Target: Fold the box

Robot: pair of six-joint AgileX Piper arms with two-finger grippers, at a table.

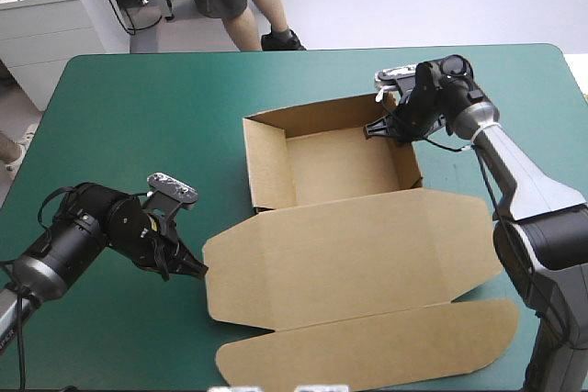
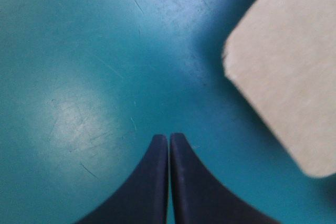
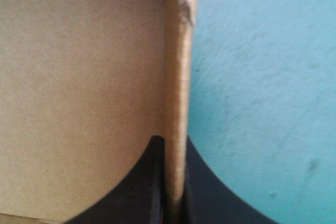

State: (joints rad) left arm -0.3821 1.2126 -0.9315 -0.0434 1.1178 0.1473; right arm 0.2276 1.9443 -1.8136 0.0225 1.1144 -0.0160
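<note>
Teal-green bench. Left gripper sits low over the cover, just left of the box lid's rounded corner and apart from it, jaws closed to a point. The brown box is mid-bench: an open tray, walls up, lid flat on the near side. Right gripper is at the box's far right corner, jaws clamped on the right wall.

Table with teal-green cover, brown box sat on it, tray open, lid lay flat toward near edge.
</note>
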